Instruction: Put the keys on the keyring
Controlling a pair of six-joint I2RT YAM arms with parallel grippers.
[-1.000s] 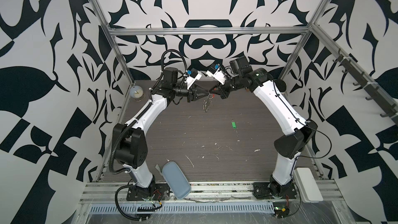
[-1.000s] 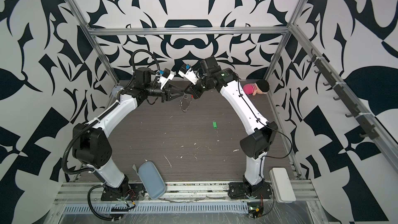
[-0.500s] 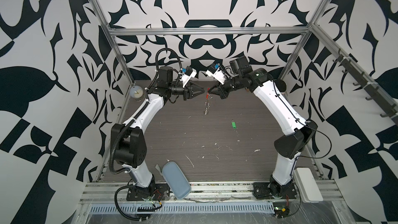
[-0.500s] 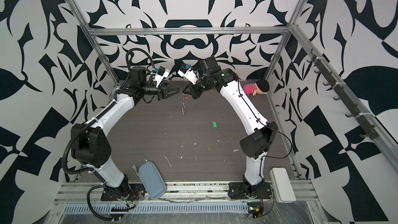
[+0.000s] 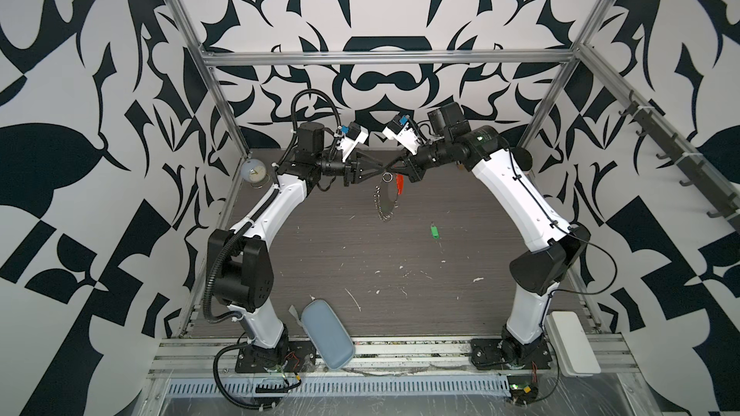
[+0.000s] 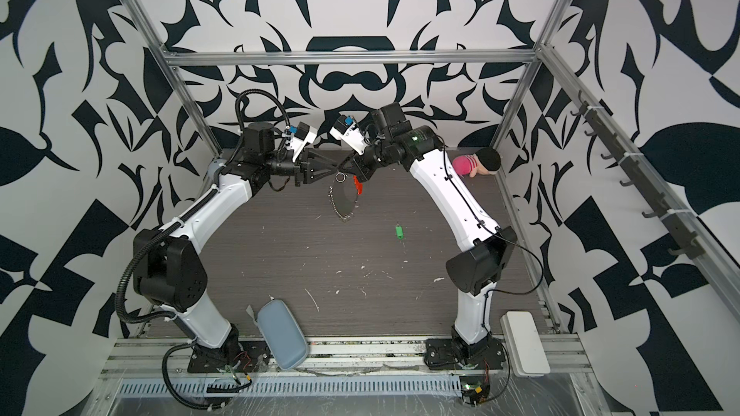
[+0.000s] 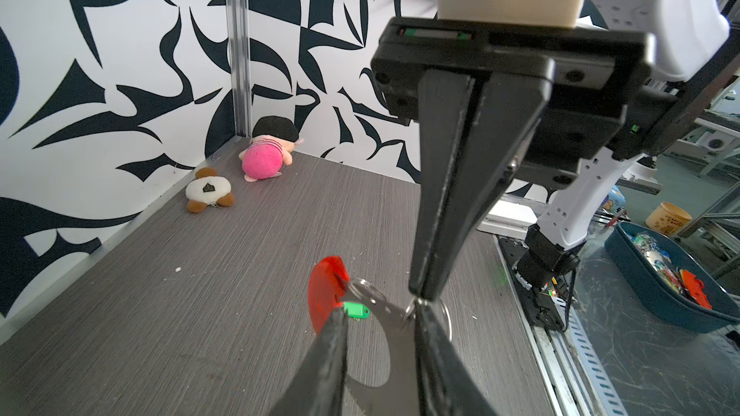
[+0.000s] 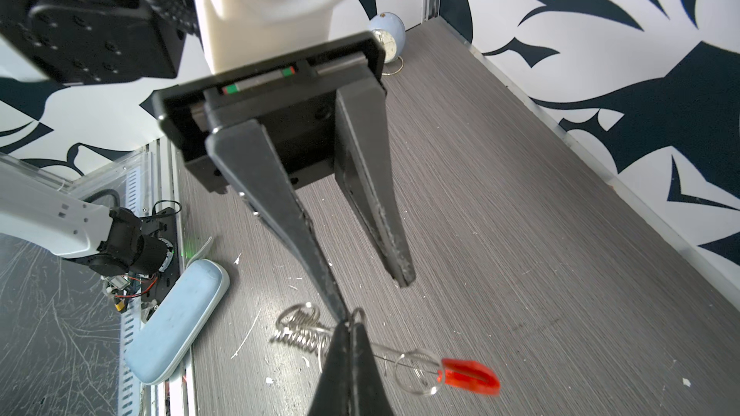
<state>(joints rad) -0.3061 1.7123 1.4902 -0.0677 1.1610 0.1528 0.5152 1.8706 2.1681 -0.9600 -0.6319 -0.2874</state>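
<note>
The keyring (image 5: pixel 387 201) hangs in the air at the back middle, a metal loop with a red bar (image 5: pixel 399 184) and several small silver rings (image 8: pixel 299 330). My right gripper (image 5: pixel 391 168) is shut on its wire near the top (image 8: pixel 349 324). My left gripper (image 5: pixel 381 173) faces it tip to tip, jaws apart (image 7: pixel 379 309); one finger (image 8: pixel 320 270) touches the ring by the right fingertips, the other fingertip (image 8: pixel 402 274) is free. In the left wrist view a finger (image 7: pixel 332 346) sits in front of the red bar (image 7: pixel 323 298). The keys, with the green tag (image 5: pixel 433 230) (image 6: pixel 398 231) (image 7: pixel 356 309), lie on the table, right of the keyring.
A pale blue alarm clock (image 5: pixel 254 172) stands at the back left corner. A blue-grey case (image 5: pixel 326 334) lies over the front edge. A pink plush (image 6: pixel 476 164) and a brown-white plush (image 7: pixel 208 190) sit at the back right. A white box (image 5: pixel 572 342) rests front right.
My left gripper drew back to the left, then came forward again to meet the right gripper's tips. The right gripper has held the keyring in place throughout.
</note>
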